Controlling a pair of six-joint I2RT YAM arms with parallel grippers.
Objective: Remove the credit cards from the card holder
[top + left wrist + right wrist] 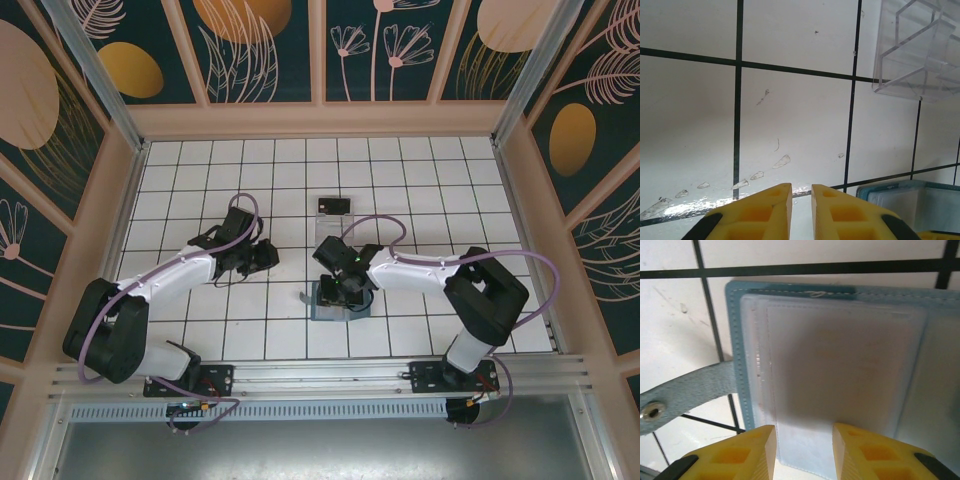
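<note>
Firstly, tiled table [270, 330], white with dark grid lines, under both pincers. Next, clear plastic tray [915, 55], ahead and to the right of left gripper [801, 192]; yellow fingers nearly together, slim gap, nothing between. Then card holder [830, 365], teal, lying opened flat directly beneath right gripper [803, 432]; jaws parted, straddling near edge of frosted sleeve [840, 355], nothing clamped. Greyish shape behind sleeve, card or not unclear. Lastly, strap tab [690, 390] with metal snap [652, 411], left of right gripper.
</note>
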